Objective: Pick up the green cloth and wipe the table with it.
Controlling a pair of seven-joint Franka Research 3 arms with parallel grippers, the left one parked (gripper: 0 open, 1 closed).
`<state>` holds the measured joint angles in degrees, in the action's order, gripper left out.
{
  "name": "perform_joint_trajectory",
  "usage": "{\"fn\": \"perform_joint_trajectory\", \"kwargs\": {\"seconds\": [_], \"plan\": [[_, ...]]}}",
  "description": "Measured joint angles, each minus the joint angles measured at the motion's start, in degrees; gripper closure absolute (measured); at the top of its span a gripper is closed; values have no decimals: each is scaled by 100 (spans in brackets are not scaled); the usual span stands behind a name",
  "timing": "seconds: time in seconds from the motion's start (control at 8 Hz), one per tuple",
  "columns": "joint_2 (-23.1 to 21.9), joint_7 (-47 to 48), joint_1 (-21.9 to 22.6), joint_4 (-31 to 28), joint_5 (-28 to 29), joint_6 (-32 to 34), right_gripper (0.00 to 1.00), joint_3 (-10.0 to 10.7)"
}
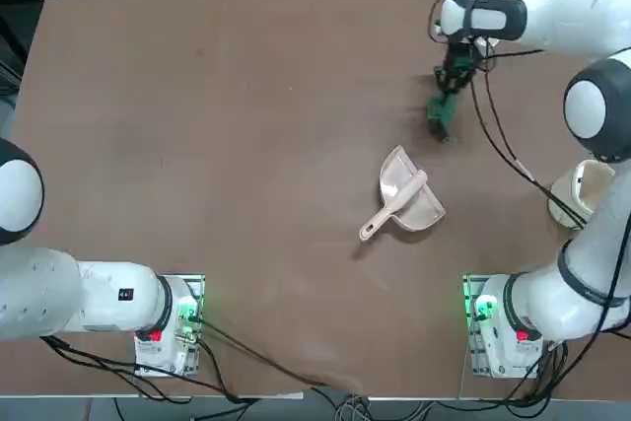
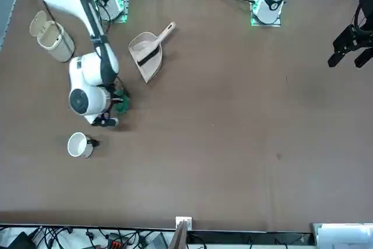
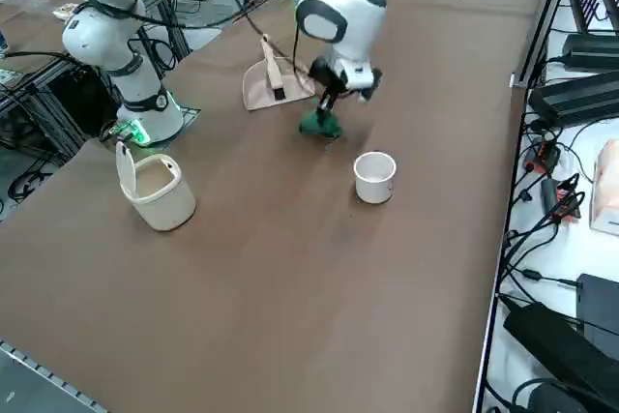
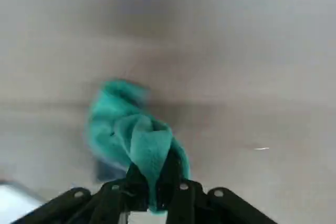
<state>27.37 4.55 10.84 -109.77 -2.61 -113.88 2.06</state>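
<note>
Your right gripper [image 4: 153, 187] pinches only a fold of the cloth [image 4: 131, 135] (fingers nearly closed), so dragging it across the table [image 1: 217, 145] may tug it loose.

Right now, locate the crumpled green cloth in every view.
Top view: crumpled green cloth, upper right, under the right gripper.
Front view: cloth, left of centre.
Right side view: cloth, upper middle.
Right wrist view: cloth, pinched in the gripper.
Shared landmark: beige plastic dustpan, nearby.
</note>
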Motion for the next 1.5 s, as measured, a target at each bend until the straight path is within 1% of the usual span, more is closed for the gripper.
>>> {"fn": "perform_joint_trajectory", "kwargs": {"seconds": [0.12,0.25,0.5,0.62,0.75,0.88,1.0,1.12,1.25,1.38,1.5], "plan": [[19,-335,-266,-227,-434,-143,94,66],[27,-610,-549,-436,-887,-322,94,88],[23,-1111,-1109,-607,-1879,-427,94,105],[10,-1450,-1400,-609,-2149,-471,94,111],[-3,-1764,-1683,-609,-2267,-542,94,113],[-10,-1934,-1866,-608,-2280,-603,94,106],[-11,-1942,-1907,-609,-2014,-637,94,16],[-16,-1857,-1885,-607,-1469,-639,94,-256],[-30,-1685,-1820,-605,-892,-638,94,-571],[-36,-1419,-1729,-605,-335,-702,94,-866],[-35,-1034,-1598,-607,77,-868,94,-1108]]}}
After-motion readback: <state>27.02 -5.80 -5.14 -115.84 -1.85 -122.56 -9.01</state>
